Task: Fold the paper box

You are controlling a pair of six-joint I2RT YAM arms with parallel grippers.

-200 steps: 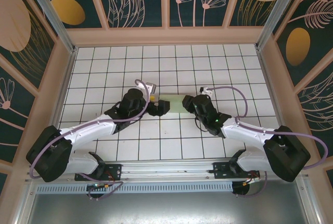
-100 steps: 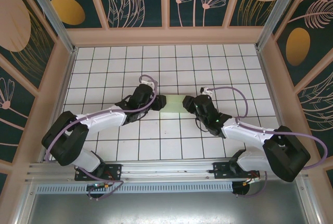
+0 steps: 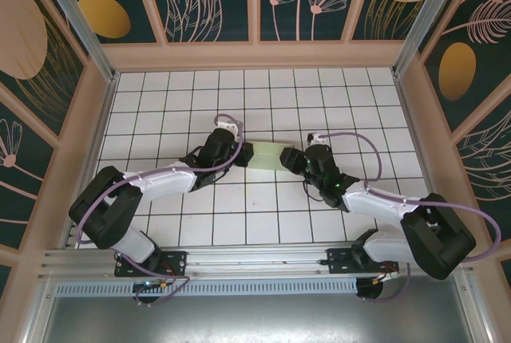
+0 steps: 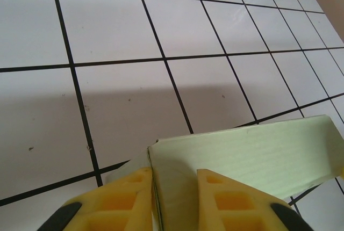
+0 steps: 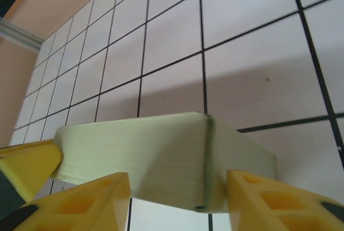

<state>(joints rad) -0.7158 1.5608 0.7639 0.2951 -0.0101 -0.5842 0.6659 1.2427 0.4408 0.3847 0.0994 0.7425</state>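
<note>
two white arms reach in from the near edge of a white tiled table [image 3: 160, 96], the left arm [image 3: 152, 183] and the right arm [image 3: 383, 203] angling toward each other at mid-table. the paper box [image 3: 267, 154], pale mint-green card folded into a shallow shape, spans the gap between their tips over the middle tiles; whether it rests on the tiles i cannot tell, though a shadow lies under it. the left gripper [image 3: 242, 154] is at the box's left end, where its yellow fingers [image 4: 115, 201] are closed onto a wall of card at the corner, one on each face. the right gripper [image 3: 287, 158] is at the right end, where its yellow fingers [image 5: 269, 201] sit either side of the creased corner, half open around it.
</note>
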